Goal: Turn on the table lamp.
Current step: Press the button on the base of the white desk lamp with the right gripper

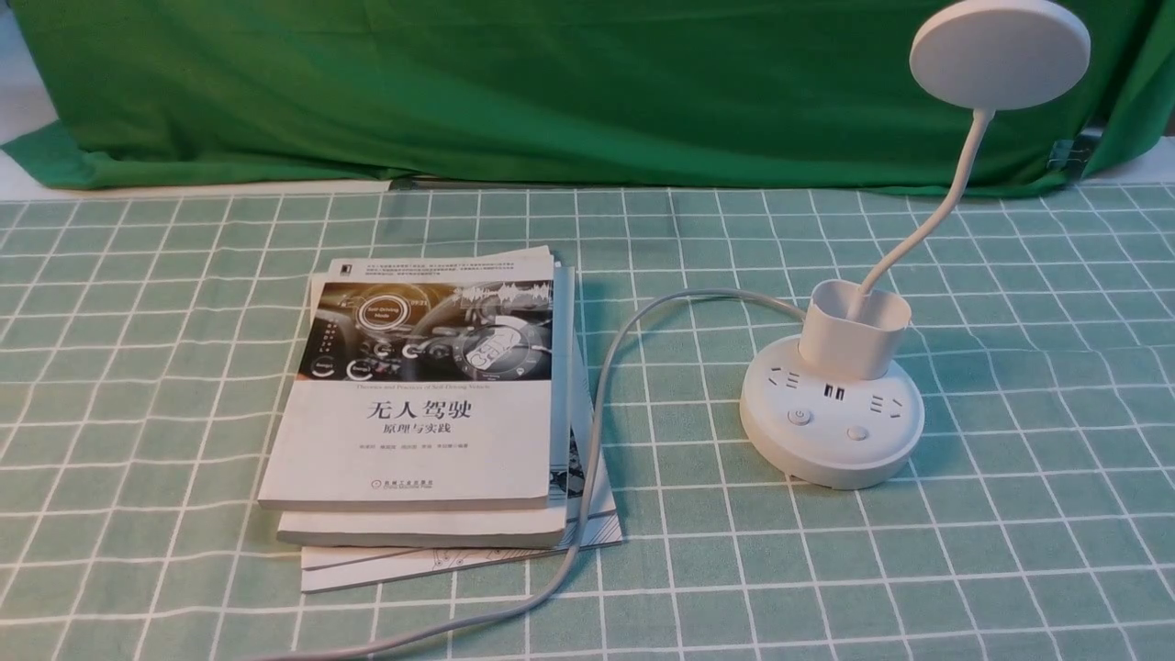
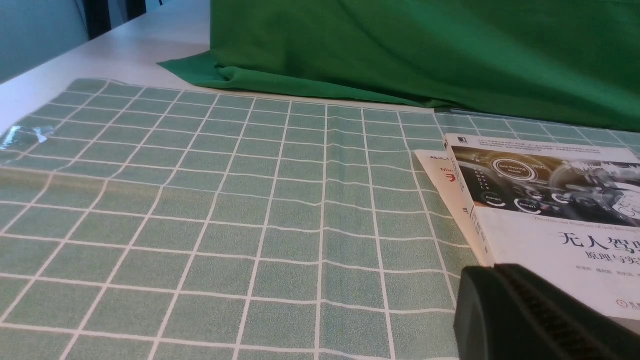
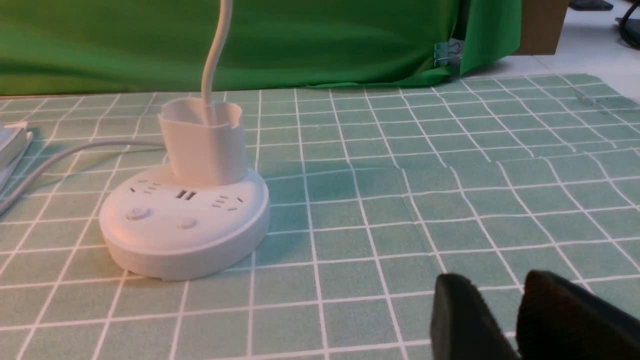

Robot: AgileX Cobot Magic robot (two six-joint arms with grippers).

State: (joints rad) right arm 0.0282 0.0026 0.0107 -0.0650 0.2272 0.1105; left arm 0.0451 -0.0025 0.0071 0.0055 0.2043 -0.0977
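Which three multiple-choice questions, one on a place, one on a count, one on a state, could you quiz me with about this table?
1. Where is the lamp's base?
A. On the books
B. To the right of the books
C. Behind the green curtain

2. How many round buttons does the base have?
A. Two
B. Four
C. Five

3. How is the right gripper?
A. Clamped on the lamp's neck
B. Pressing a button
C. Open, holding nothing

1: B, the front view shows it on the cloth, right of the books.
2: A, two buttons sit on its top.
3: C, its fingers stand apart with only cloth between them.
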